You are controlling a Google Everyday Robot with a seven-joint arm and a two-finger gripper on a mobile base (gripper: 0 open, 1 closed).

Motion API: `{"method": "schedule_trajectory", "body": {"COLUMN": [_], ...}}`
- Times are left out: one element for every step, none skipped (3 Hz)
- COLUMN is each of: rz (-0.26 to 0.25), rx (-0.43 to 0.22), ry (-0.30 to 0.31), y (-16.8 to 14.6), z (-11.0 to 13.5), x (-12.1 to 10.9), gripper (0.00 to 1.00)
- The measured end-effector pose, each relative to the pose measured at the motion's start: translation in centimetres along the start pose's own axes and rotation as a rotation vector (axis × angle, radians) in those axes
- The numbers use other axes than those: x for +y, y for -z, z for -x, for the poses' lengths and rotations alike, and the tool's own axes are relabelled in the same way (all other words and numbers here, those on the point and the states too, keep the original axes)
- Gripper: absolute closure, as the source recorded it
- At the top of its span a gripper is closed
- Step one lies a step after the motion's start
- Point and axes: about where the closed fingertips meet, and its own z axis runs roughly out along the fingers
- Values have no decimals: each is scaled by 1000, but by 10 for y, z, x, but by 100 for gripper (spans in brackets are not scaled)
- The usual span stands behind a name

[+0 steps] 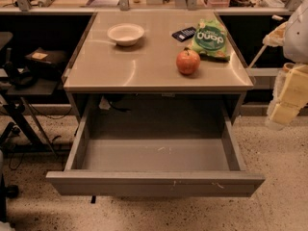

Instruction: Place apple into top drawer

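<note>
The red-orange apple (187,61) stands on the table top (144,66), right of the middle, near the front edge. The top drawer (154,181) is pulled wide open below the table and holds nothing. My gripper (285,107) hangs at the right edge of the view, right of the table and off to the side of the drawer, well away from the apple. Nothing shows in it.
A white bowl (125,33) stands at the back left of the table. A green snack bag (210,39) lies just behind the apple, with a small dark object (184,33) to its left. Dark equipment (29,66) stands to the table's left.
</note>
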Motion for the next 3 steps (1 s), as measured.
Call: {"method": "schedule_trajectory", "body": {"rz": [0,-1,3], "rx": [0,-48,-133], "ry": [0,-14,-37], "y": [0,-11,-31], "z": [0,0,-2], "x": [0,-16,-34], "gripper": [0,0,0]}}
